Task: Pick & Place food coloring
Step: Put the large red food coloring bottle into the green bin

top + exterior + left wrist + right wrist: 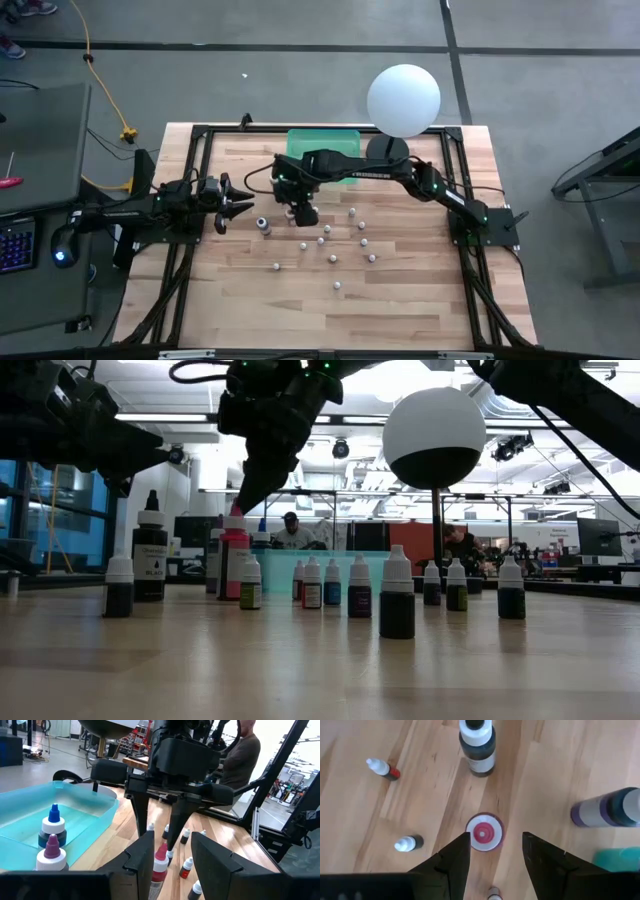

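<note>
Dark fingers of the right gripper (491, 852) are spread apart, one on each side of the red bottle (484, 831), just above its white collar and red tip. No touch can be seen. The red bottle is stood upright on the wooden worktop (420, 290), just in front of the green tray (322, 141). Beside the red bottle a black bottle with a white cap (477, 746) is stood, and a purple bottle (606, 808) is standing near it. Many tiny white-capped bottles (345, 240) are dotted over the worktop past the red bottle, away from the tray. One more bottle is seen outside the tray. The left gripper (240, 202) is held in the air, well off to the side of the red bottle, with its fingers partly open and nothing in them.
</note>
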Robot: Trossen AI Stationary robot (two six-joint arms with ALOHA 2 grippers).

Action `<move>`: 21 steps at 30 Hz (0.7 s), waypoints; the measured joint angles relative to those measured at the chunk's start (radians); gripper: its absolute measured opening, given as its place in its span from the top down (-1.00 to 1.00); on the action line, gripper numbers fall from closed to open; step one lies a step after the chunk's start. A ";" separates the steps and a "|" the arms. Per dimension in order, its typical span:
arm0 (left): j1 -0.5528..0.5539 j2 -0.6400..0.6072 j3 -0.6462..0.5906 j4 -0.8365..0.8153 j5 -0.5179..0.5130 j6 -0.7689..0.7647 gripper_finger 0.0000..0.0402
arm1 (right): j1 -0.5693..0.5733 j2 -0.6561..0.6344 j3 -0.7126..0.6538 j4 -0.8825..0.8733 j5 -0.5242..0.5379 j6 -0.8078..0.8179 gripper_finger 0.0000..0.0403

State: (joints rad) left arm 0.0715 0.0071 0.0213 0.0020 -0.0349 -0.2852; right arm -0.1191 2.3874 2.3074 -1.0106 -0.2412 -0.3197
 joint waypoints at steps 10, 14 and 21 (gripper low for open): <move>0.000 0.000 0.000 0.000 0.000 0.000 0.36 | -0.008 0.002 0.000 -0.002 -0.108 0.001 0.15; 0.000 0.000 0.000 0.000 0.000 0.000 0.36 | -0.017 0.002 0.000 -0.002 -0.106 0.002 0.06; 0.000 0.000 0.000 0.000 0.000 0.000 0.36 | -0.028 0.002 0.000 0.014 -0.029 0.028 -0.30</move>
State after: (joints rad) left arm 0.0715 0.0071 0.0214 0.0021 -0.0349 -0.2855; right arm -0.1471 2.3898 2.3074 -0.9966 -0.2702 -0.2914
